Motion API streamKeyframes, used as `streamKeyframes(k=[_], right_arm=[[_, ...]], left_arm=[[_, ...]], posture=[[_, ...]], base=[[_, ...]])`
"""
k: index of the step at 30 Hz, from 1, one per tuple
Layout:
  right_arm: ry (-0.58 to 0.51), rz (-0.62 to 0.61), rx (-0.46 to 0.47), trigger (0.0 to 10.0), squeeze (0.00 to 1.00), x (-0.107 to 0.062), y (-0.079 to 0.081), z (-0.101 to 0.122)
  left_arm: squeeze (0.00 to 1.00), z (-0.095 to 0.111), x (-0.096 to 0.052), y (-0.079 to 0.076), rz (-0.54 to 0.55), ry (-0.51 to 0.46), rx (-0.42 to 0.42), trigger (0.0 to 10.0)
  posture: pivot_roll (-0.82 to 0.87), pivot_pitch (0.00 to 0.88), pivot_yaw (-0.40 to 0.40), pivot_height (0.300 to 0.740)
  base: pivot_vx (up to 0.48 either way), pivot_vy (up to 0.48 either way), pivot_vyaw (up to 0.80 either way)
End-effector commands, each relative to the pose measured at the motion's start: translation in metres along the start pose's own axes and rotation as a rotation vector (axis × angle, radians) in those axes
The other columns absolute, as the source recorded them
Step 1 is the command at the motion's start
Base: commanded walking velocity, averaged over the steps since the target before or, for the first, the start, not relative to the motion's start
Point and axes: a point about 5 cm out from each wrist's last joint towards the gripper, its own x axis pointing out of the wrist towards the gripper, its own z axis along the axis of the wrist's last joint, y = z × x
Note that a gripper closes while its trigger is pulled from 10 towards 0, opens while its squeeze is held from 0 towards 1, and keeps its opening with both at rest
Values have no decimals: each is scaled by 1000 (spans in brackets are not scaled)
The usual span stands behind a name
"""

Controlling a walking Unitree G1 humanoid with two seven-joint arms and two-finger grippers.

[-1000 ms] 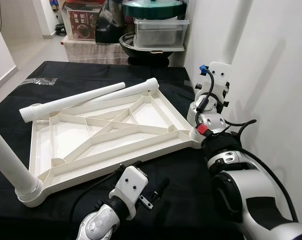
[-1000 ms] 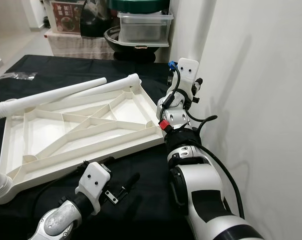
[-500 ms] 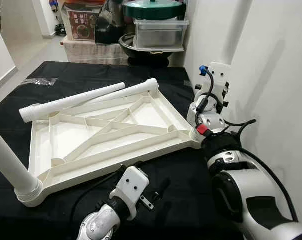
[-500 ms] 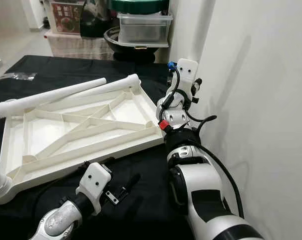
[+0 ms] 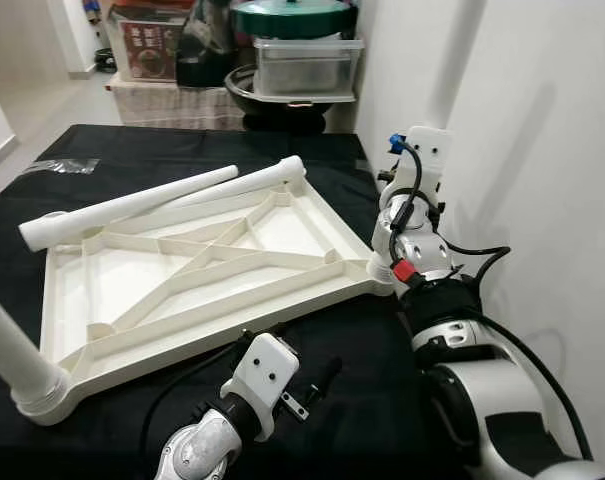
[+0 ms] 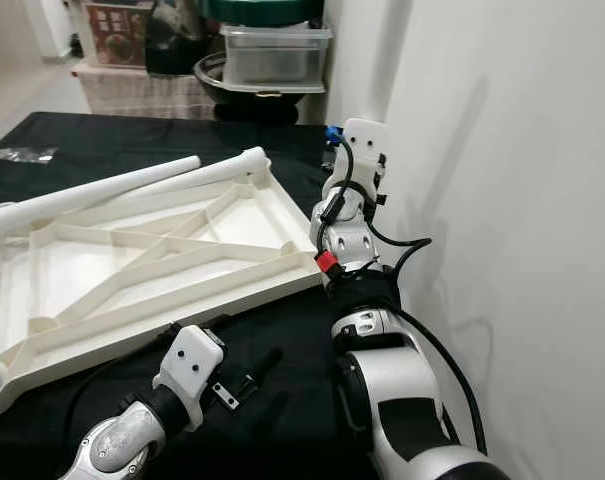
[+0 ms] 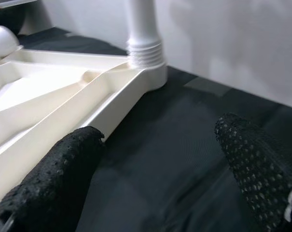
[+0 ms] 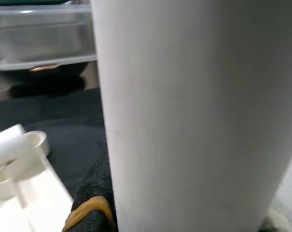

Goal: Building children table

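While the white tabletop point(image 5: 192, 270) is lying upside down on the black cloth point(image 5: 362, 350), ribs facing up, the left gripper point(image 7: 150, 183) is hovering nearest the camera with its fingers spread apart and holding nothing, just beside the tabletop's near edge. Further along, at the corner by the wall, the right gripper point(image 5: 387, 215) is reaching in against an upright white leg point(image 7: 143, 34) that is standing in its socket; the wrist view is showing the leg pressed close before the fingers, so they are apparently closing around it, though I cannot tell how firmly. To do this step well, the leg is probably best kept plumb while being twisted home, with the left gripper steadying the frame so it is not sliding on the cloth. Another leg point(image 5: 17, 355) is standing at the near left corner, and two loose legs point(image 5: 132, 200) are lying across the far edge. Beyond the table, a clear lidded tub point(image 5: 307, 65) is sitting atop a dark pan point(image 5: 282, 100); its contents are too indistinct to tell.
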Motion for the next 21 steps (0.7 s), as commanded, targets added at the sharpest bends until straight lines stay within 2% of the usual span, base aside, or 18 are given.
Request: streamKeyframes(k=[1, 2, 4, 5, 7, 10, 12, 15, 20, 21], right_arm=[[337, 169, -7, 10000, 0, -16, 23, -63], [337, 169, -7, 10000, 0, -16, 23, -63], [411, 321, 49, 10000, 0, -32, 39, -58], [430, 359, 77, 10000, 0, -37, 42, -54], [430, 359, 77, 10000, 0, -37, 42, -54], [298, 509, 127, 10000, 0, -50, 54, -25], [277, 542, 139, 10000, 0, -54, 57, -21], [125, 679, 156, 10000, 0, -70, 60, -11], [107, 664, 191, 10000, 0, -68, 51, -14], [103, 682, 243, 10000, 0, -67, 49, -13]], left_arm=[[0, -4, 0, -1, -3, 15, -13, 10000], [0, -4, 0, -1, -3, 15, -13, 10000], [0, -3, 0, 1, 8, 13, -17, 10000], [0, -3, 0, 1, 13, 12, -18, 10000], [0, -3, 0, 1, 13, 12, -18, 10000], [0, -2, 1, 7, 41, 4, -19, 10000], [0, -2, 2, 8, 46, 3, -17, 10000], [0, -2, 3, 14, 60, -1, -7, 10000], [0, -2, 3, 17, 63, 0, 2, 10000], [0, -3, 2, 17, 64, 1, 2, 10000]], posture=[[41, 92, -62, 740], [41, 92, -62, 740], [40, 93, -63, 740], [40, 93, -63, 740], [40, 93, -63, 740], [37, 96, -63, 740], [37, 96, -63, 740], [34, 95, -65, 740], [36, 94, -65, 740], [39, 94, -64, 740]], base=[[0, 0, 0], [0, 0, 0], [0, 0, 0], [0, 0, 0], [0, 0, 0], [0, 0, 0], [0, 0, 0], [0, 0, 0], [0, 0, 0], [0, 0, 0]])
